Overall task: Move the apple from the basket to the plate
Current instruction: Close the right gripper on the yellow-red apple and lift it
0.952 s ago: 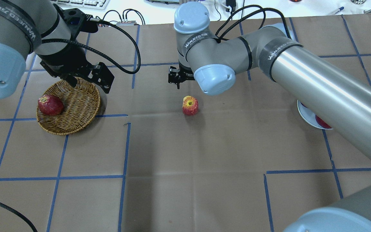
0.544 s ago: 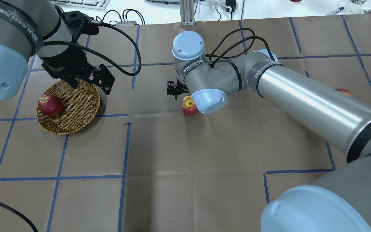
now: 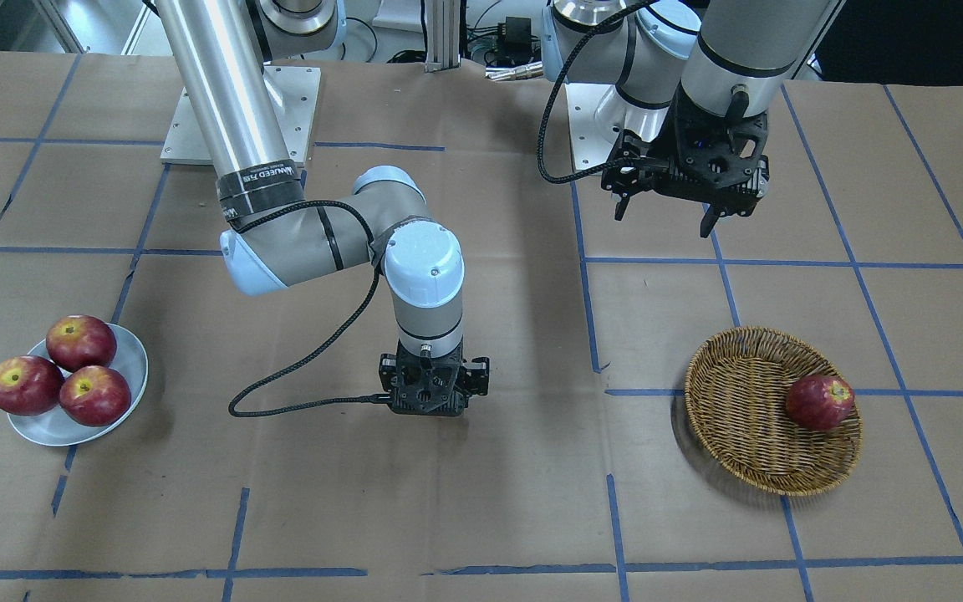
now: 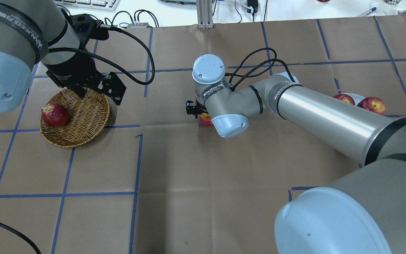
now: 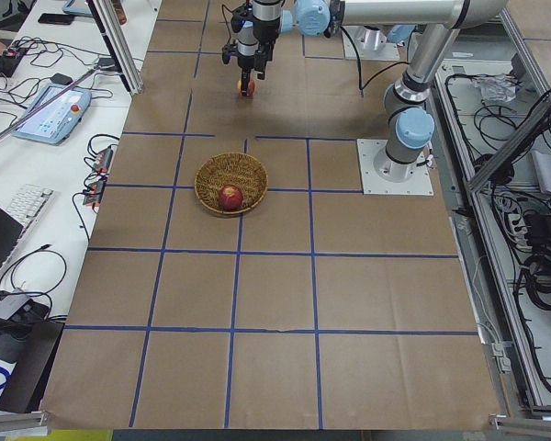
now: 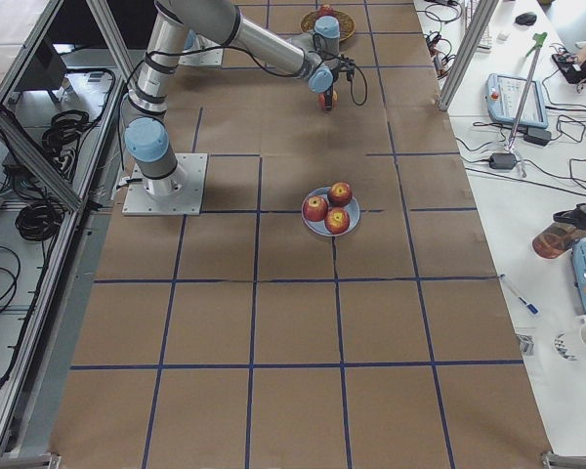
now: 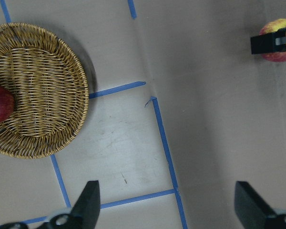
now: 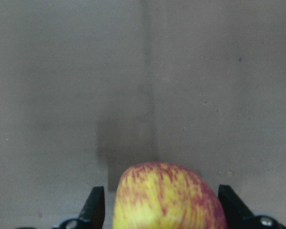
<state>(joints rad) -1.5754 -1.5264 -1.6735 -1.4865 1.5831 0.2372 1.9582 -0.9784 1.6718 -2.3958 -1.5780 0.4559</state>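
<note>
The yellow-streaked apple (image 4: 204, 120) sits on the brown paper at mid-table, apart from the wicker basket (image 4: 83, 120) and the pale plate (image 3: 132, 359). My right gripper (image 3: 435, 410) is lowered over the apple and hides it in the front-facing view. In the right wrist view the apple (image 8: 167, 200) lies between the open fingers (image 8: 96, 210), with a small gap on the left side. My left gripper (image 4: 99, 95) is open and empty, raised above the basket's far rim. The left wrist view shows the basket (image 7: 43, 95) and the apple (image 7: 276, 57).
A dark red apple (image 4: 55, 114) lies in the basket. Three red apples (image 3: 72, 372) fill the plate at the table end on my right. Blue tape lines cross the brown paper.
My right arm has come down and toward the apple; its fingers now straddle it. The left arm has barely moved. The apple has stayed in place.
</note>
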